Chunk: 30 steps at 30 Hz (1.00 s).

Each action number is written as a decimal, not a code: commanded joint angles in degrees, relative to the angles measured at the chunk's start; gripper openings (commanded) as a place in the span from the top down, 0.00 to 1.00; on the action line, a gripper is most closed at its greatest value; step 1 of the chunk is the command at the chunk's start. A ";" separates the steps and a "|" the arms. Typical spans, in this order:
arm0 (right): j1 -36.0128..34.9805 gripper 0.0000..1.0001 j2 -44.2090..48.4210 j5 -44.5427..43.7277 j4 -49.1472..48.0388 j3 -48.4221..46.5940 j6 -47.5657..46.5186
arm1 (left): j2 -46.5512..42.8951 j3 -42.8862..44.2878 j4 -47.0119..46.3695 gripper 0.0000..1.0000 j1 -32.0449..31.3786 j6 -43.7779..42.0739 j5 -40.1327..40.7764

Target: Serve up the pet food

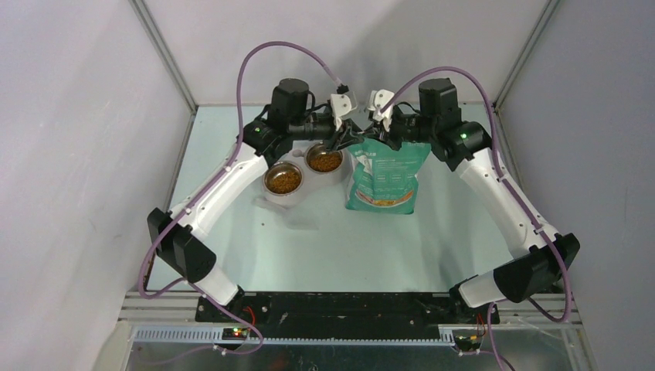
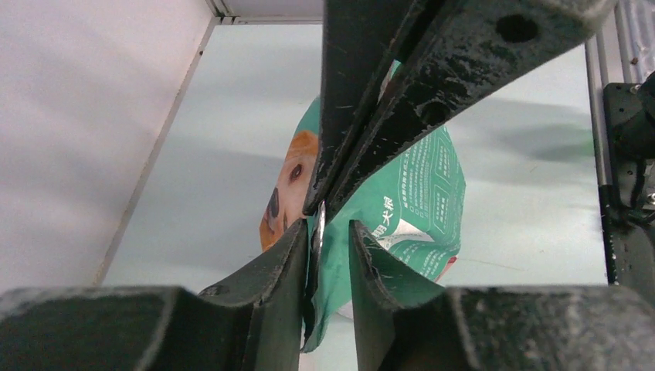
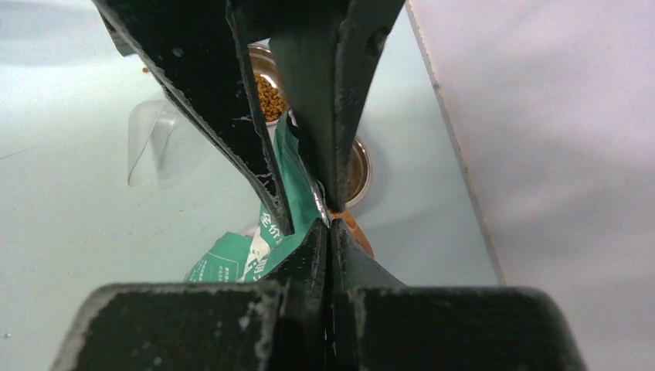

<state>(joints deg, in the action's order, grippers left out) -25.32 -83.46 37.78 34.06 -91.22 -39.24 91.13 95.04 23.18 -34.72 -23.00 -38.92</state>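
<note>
While both arms reached in over the top of the teal-green bag (image 1: 388, 176), their tips nearly touching, they were in different states. The right jaws were pressed shut on the bag's upper edge. The left jaws stood apart with a plain gap between them, and the bag's foil lip lay against one finger without being pinched.

The back wall (image 1: 340, 46) rose close behind the jaws, so little room lay beyond them. The side walls (image 1: 69, 154) were well apart from them on either hand. On the near side of the jaws, the pale surface (image 1: 332, 255) ran bare from the foot of the bag towards the arm bases. The bag stood upright directly beneath the jaws, its printed face turned to the near side.

The pet food (image 1: 283, 181) sat below the jaws and off to the left arm's side, in two steel bowls (image 1: 265, 179) just beside the bag. It was a loose mass of tiny brown-orange pellets that covered the bottom of each bowl. From the right wrist, the pellets (image 3: 268, 97) showed in one bowl just past the left jaws. The other bowl's contents were hidden there behind a finger. A clear plastic scoop (image 3: 151, 135) lay on the surface near the bowls. Whether the bag held more food could not be told.
</note>
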 commanded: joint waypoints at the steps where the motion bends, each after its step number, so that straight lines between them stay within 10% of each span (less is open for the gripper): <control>1: 1.07 1.00 -0.16 0.08 -1.06 -0.60 1.63 | 1.54 1.61 0.46 0.71 -0.91 -4.40 -0.44; 8: 2.70 0.98 -0.25 0.19 4.57 -2.40 -3.34 | 1.91 1.39 2.61 0.81 -0.49 -9.28 5.57; 11: 3.55 0.73 -1.36 -0.71 13.10 -5.39 -8.07 | 1.51 1.76 3.26 0.96 -0.05 -9.34 4.72; 16: 5.97 0.63 -1.63 -1.76 17.50 -6.30 -13.26 | 1.15 2.41 3.07 1.00 -0.08 -7.83 3.52; 25: 12.18 1.00 -3.30 -1.51 21.74 -12.72 -16.43 | 0.72 3.84 5.16 1.00 1.01 -7.99 3.91; 30: 15.76 0.94 -3.44 -1.43 24.07 -15.81 -17.42 | 0.80 4.57 8.04 1.00 1.97 -10.99 4.07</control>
<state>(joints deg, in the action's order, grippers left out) -15.51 -87.74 42.98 57.47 -102.26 -53.65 93.45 96.36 25.91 -35.40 -30.83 -36.88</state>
